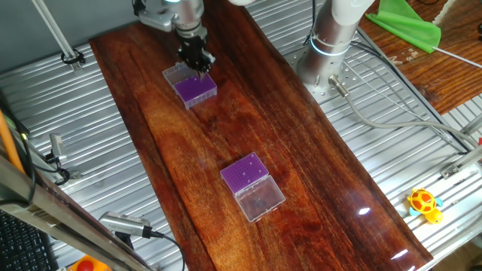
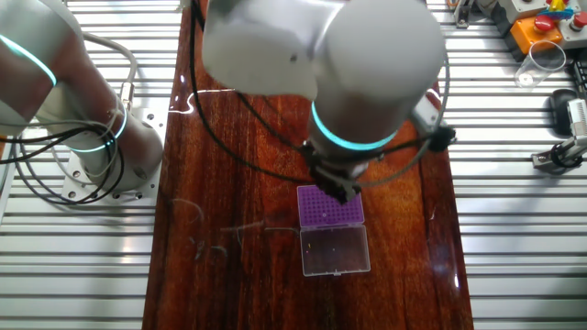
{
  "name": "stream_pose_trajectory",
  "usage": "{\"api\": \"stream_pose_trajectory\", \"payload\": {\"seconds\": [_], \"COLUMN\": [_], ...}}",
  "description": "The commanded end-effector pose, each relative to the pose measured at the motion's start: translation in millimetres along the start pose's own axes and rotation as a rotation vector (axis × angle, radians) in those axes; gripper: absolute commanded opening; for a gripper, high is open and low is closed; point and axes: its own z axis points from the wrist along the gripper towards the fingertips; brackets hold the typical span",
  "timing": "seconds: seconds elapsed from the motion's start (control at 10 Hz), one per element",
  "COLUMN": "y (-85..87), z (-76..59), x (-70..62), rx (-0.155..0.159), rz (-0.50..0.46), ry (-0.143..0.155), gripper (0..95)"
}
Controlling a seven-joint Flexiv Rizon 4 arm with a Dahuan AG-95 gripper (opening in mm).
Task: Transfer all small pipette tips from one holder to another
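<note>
One fixed view: gripper (image 1: 199, 66) hovers over the far holder (image 1: 195, 87), fingertips above its purple insert. You cannot tell whether the closed fingers are pinching a tip. The small pipette tips show, at best, as specks; expect them light, slick, easily bent, so pinch at the collar. The near holder (image 1: 252, 185) lies well apart.

The other fixed view: the arm's wrist hides the fingers; only 1 holder's purple insert (image 2: 332, 209) shows. No writing readable.

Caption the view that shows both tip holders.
Gripper hovering over the far purple tip holder; near holder waits open-lidded.
</note>
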Motion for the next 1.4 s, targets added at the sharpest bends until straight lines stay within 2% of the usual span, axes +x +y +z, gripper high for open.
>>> {"api": "stream_pose_trajectory", "payload": {"seconds": [0.1,0.4,0.6,0.7,0.8,1.0,1.2,1.4], "y": [-4.7,-15.2,-15.0,-15.0,-15.0,-15.0,-15.0,-20.6], "z": [0.2,1.8,2.7,2.7,2.7,2.7,2.7,3.3], "x": [0.8,-0.4,-0.1,-0.1,-0.1,-0.1,-0.1,-1.4], "rx": [0.007,0.013,0.009,0.000,0.007,0.016,0.020,0.035], "rz": [-0.016,-0.039,-0.039,-0.025,0.013,0.065,0.081,0.059], "ry": [0.003,0.009,0.010,-0.002,-0.021,-0.033,-0.034,-0.022], "gripper": [0.0,0.0,0.0,0.0,0.0,0.0,0.0,0.0]}}
